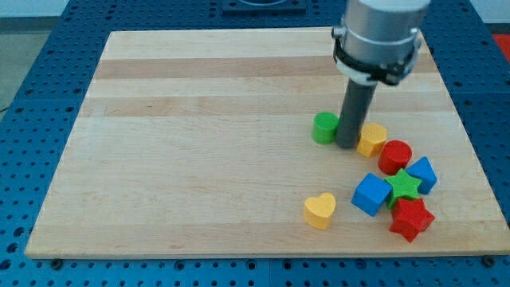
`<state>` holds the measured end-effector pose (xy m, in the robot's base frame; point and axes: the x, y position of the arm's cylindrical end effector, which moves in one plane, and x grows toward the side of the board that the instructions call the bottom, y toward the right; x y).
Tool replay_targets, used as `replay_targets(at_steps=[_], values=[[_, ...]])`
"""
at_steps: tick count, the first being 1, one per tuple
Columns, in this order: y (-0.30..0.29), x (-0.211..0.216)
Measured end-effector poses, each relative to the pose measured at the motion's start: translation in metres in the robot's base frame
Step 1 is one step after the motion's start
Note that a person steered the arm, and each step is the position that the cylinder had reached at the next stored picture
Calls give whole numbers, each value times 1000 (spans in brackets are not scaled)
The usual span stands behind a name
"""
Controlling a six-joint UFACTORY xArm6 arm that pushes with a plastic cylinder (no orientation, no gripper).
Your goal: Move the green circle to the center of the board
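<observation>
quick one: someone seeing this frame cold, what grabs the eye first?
Probably the big grey arm at the view's top right, with my tip planted between the green circle and a yellow block. Next, the bright cluster at lower right: red circle, green star, two blue blocks and a red one, with a yellow heart apart.

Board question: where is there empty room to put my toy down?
The whole view's left half of the board is bare, and the top strip too. It is crowded at the view's right: my tip sits between the green circle and yellow block, with the red circle, blue cube and green star packed below.
</observation>
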<state>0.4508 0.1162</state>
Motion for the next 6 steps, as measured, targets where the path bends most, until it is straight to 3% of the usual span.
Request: replay_targets(at_steps=[1,2,3,4,5,6], values=[[-32,-57],[-28,-41],[20,-25],[13,-1],[-35,-9],[-86,-52]])
